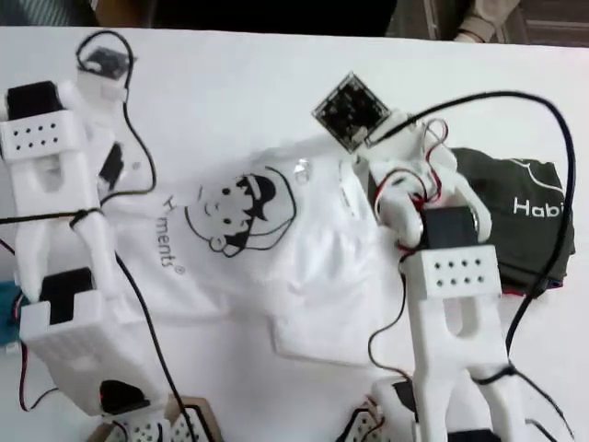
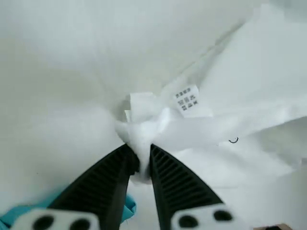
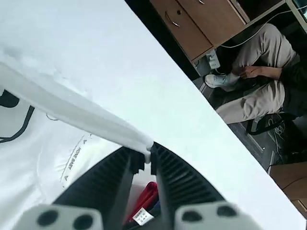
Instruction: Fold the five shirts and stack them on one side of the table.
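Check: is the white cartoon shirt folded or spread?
Spread, rumpled: white cartoon shirt shows its print; left gripper and right gripper pinch its cloth.

White shirt (image 1: 304, 276) with black cartoon face (image 1: 241, 214); dark shirt (image 1: 502, 235).

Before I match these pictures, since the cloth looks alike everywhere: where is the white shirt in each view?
High view: shirt spread mid-picture, black print facing up.
Left wrist view: shirt bunched, pinched in the left gripper.
Right wrist view: shirt edge pinched in the right gripper.
Landmark: the print, seen in the high and right wrist views.
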